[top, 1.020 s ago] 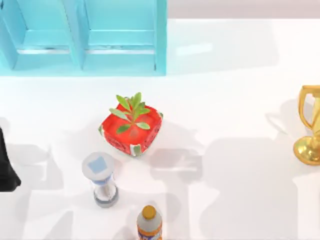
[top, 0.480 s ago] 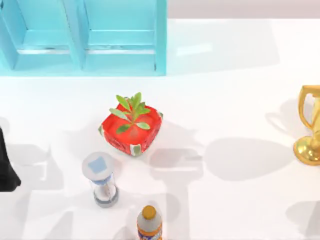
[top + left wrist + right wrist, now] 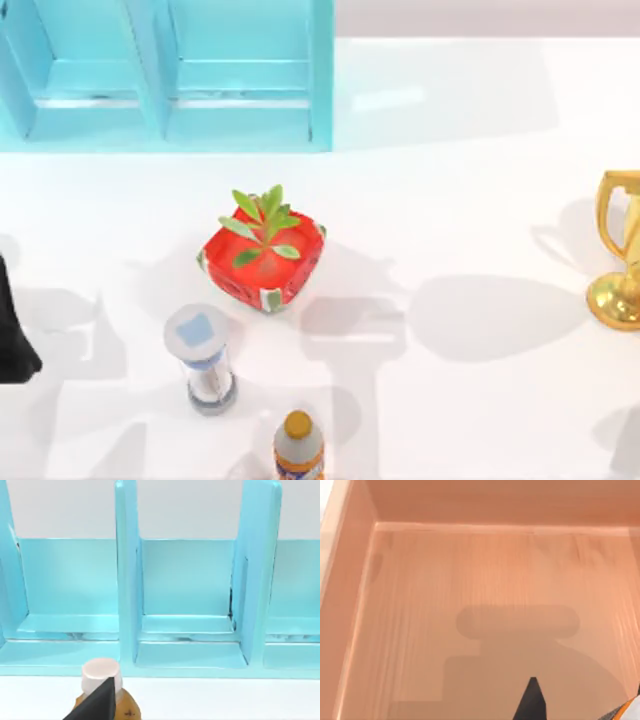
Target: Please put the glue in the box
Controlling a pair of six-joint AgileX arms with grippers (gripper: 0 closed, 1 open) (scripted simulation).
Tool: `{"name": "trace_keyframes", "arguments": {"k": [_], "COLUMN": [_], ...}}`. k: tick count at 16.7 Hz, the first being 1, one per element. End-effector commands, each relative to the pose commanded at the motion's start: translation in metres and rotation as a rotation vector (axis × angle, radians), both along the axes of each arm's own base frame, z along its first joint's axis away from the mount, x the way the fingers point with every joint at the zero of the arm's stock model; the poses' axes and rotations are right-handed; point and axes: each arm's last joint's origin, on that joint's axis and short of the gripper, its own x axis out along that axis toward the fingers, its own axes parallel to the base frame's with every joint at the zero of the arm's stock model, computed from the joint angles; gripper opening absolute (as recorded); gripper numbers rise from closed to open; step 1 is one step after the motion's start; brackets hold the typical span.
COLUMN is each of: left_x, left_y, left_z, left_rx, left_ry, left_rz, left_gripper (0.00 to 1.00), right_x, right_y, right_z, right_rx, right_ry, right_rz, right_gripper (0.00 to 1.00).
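Your right gripper (image 3: 533, 703) hangs over the open wooden box (image 3: 347, 610). A sliver of orange and white just beside it appears to be the glue (image 3: 631, 709), but so little of it shows that you cannot be sure. You cannot tell how the jaws stand or whether they have hold of it. Below, the gripper's shadow falls across the box's floor, and beyond that the far wall rises.

Your left gripper (image 3: 95, 706) sits low at the table's left side, with the left arm (image 3: 12, 335) dark at the left edge of the top view. Here too you cannot tell how the jaws stand. Right in front of this gripper is a brown object with a pale round top (image 3: 101, 676). Past it lies a strip of white table (image 3: 225, 697), then the blue shelf (image 3: 185, 605) with its upright dividers.

From above, nearest you at the front edge stands the larger bottle with the yellow-orange cap (image 3: 299, 447). To its left and a little farther back is the sand timer (image 3: 203, 358). Farther back again sits the red pot (image 3: 263, 258) with its green plant, apart from both. The gold trophy (image 3: 618, 250) stands at the table's right edge. The blue shelf runs along the far left of the table.
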Motion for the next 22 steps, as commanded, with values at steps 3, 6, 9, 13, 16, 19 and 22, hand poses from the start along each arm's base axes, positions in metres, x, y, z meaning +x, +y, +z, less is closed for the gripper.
{"name": "trace_keyframes", "arguments": {"k": [3,6,9,13,16,19,22], "left_x": [0.0,0.0,0.0,0.0,0.0,0.0,0.0], "left_y": [0.0,0.0,0.0,0.0,0.0,0.0,0.0], "left_z": [0.0,0.0,0.0,0.0,0.0,0.0,0.0], "left_rx": [0.0,0.0,0.0,0.0,0.0,0.0,0.0], "left_ry": [0.0,0.0,0.0,0.0,0.0,0.0,0.0], "left_rz": [0.0,0.0,0.0,0.0,0.0,0.0,0.0], "left_gripper": [1.0,1.0,1.0,1.0,1.0,1.0,1.0], "right_x": [0.009,0.02,0.029,0.042,0.043,0.043,0.043], "right_y": [-0.003,-0.004,-0.005,-0.002,-0.002,-0.002,-0.002], "right_z": [-0.008,-0.019,-0.029,-0.045,-0.047,-0.047,-0.047], "right_rx": [-0.001,-0.004,-0.01,-0.006,-0.005,-0.005,-0.005], "right_ry": [0.002,-0.001,-0.007,-0.008,-0.005,-0.005,-0.005], "right_rz": [-0.006,0.001,-0.006,-0.002,-0.004,-0.004,-0.004], "right_gripper": [0.0,0.0,0.0,0.0,0.0,0.15,0.38]}}
